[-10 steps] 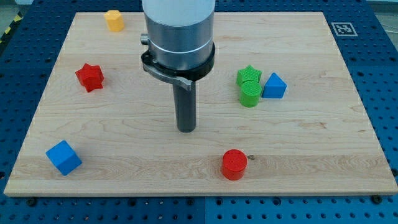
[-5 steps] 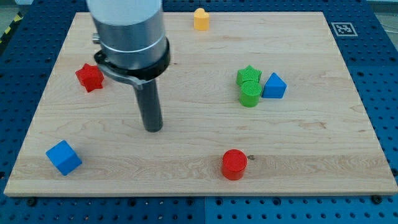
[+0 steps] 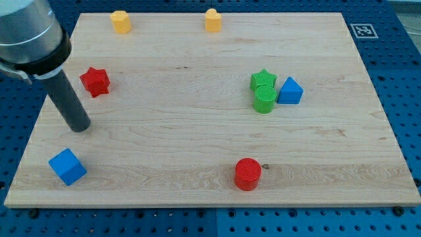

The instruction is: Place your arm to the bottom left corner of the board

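My tip (image 3: 79, 127) rests on the wooden board (image 3: 197, 131) at the view's left. It stands a little above the blue cube (image 3: 67, 166), which sits near the board's bottom left corner, and apart from it. The red star (image 3: 95, 81) lies just above and right of the tip. The rod leans up to the view's top left, where the arm's grey body covers the corner.
Two yellow blocks (image 3: 120, 21) (image 3: 212, 20) sit near the top edge. A green star (image 3: 263, 79), a green cylinder (image 3: 264, 99) and a blue triangular block (image 3: 289, 91) cluster at the right. A red cylinder (image 3: 248, 174) sits near the bottom edge.
My tip has slid from the board's middle to the view's left, ending just above the blue cube. The blocks have not moved. Both yellow blocks now show.
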`<control>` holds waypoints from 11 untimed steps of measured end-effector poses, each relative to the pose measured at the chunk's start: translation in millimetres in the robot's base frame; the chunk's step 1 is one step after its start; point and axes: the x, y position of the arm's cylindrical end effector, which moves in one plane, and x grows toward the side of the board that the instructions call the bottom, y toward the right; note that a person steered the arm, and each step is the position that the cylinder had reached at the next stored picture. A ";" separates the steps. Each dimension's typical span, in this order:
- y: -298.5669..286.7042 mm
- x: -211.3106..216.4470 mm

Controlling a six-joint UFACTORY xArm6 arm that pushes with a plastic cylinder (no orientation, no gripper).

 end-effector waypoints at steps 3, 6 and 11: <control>-70.1 10.4; -79.4 16.2; -47.6 84.9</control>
